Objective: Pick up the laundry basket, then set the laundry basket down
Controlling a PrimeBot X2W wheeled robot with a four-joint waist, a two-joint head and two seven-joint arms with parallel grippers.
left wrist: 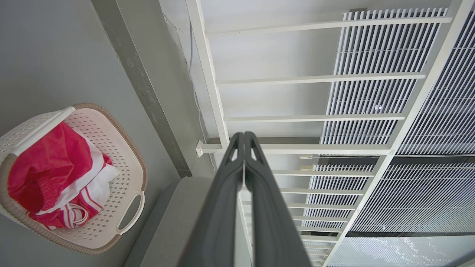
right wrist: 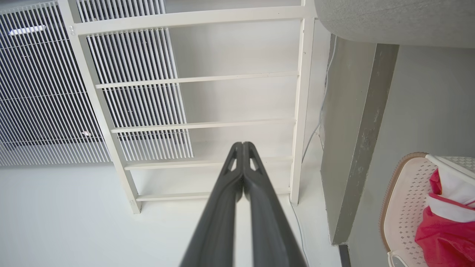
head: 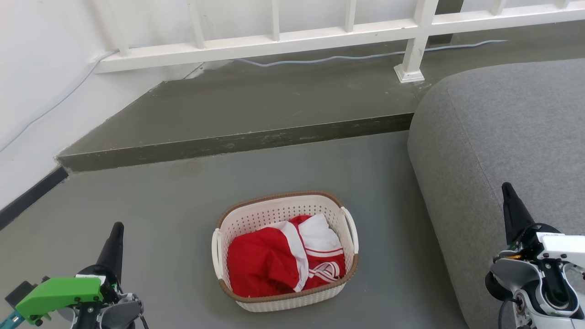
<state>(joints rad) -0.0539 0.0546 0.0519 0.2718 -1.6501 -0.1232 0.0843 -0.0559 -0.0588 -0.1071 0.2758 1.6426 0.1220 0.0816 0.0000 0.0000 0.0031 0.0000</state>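
Note:
The laundry basket (head: 274, 214) stands on the grey floor in the middle of the head view, cream-white and perforated, with a brown rim and a white loop handle on each side. Red and white clothes (head: 283, 260) lie inside it. The basket (left wrist: 122, 159) also appears at the left of the left wrist view and the basket (right wrist: 404, 196) at the lower right of the right wrist view. My left gripper (head: 117, 227) is at the lower left, shut and holding nothing, well clear of the basket. My right gripper (head: 506, 187) is at the lower right, shut and holding nothing, over the sofa.
A grey sofa (head: 502, 137) fills the right side, close to the basket's right handle. Behind the basket a raised concrete step (head: 237, 141) runs across, with a white railing (head: 274, 43) and a cable (head: 347, 57) on it. A white wall (head: 36, 82) stands at the left.

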